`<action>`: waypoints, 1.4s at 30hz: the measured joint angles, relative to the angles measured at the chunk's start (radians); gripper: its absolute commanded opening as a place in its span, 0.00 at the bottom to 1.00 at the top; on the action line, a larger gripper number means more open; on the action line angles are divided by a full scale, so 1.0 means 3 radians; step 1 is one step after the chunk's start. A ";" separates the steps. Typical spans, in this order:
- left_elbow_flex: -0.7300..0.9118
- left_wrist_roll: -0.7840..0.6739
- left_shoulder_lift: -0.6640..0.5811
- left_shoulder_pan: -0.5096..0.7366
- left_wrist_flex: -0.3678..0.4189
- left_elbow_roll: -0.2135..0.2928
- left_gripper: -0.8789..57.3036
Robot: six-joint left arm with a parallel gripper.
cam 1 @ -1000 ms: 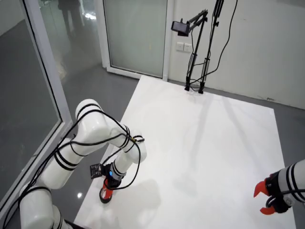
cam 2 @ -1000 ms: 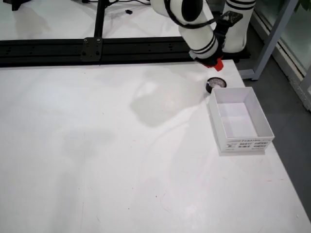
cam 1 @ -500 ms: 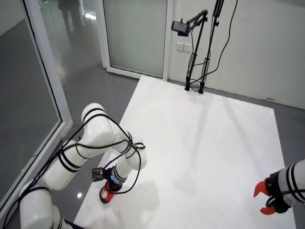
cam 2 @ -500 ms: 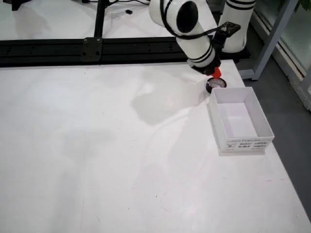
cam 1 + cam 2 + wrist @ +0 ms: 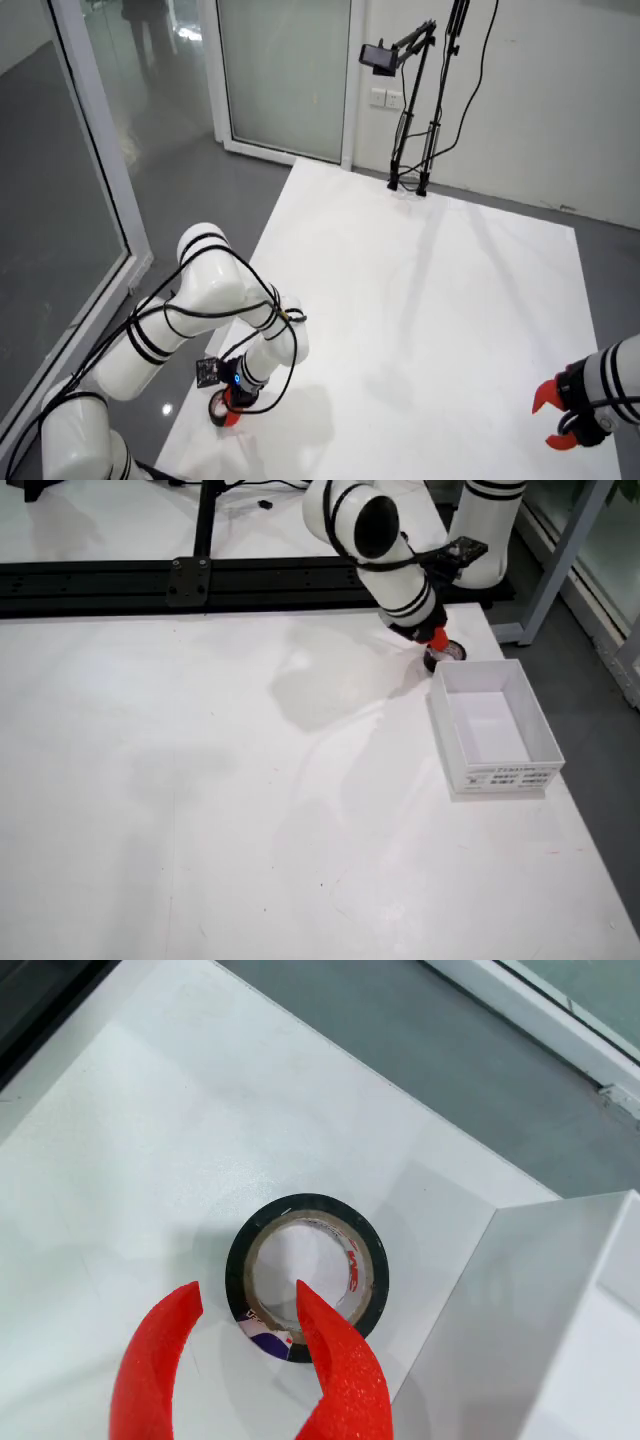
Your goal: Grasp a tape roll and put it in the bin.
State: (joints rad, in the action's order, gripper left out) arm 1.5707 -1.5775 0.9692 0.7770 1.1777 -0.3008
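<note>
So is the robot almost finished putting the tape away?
Not yet. The gripper has reached the tape, open, one finger over its hole, one outside. The tape lies flat on the table beside the empty bin. Grabbing, lifting and dropping remain.

Light is bright, even and diffuse in all three views, with small hard highlights only on the floor in the high corner view. The white bench (image 5: pixel 200 810) is close to overexposed in the view from the front, where the arm throws a soft grey shadow left of the bin (image 5: pixel 492 732). In the view that rides on the tool (image 5: pixel 250 1335), the red fingers (image 5: pixel 340 1370) are slightly soft while the tape roll (image 5: pixel 306 1276) is sharp, ringed by a faint shadow. The high corner view shows dull reflections on the grey floor (image 5: pixel 60 240) and glass.
</note>
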 measured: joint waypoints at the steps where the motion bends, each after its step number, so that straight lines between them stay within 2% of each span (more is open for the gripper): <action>1: 0.0000 -0.0002 0.0005 0.0003 -0.0005 -0.0001 0.36; 6: 0.0000 -0.0011 0.0033 0.0014 -0.0041 -0.0004 0.34; 13: 0.0000 -0.0023 0.0077 0.0030 -0.0089 0.0004 0.25; 20: 0.0000 -0.0033 0.0105 0.0030 -0.0129 0.0009 0.00; 36: -0.0003 -0.0040 0.0101 0.0030 -0.0199 0.0056 0.00; 42: -0.0005 -0.0040 0.0007 0.0045 -0.0104 0.0061 0.00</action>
State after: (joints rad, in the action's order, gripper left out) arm 1.5693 -1.5895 0.9712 0.7906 1.1466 -0.2824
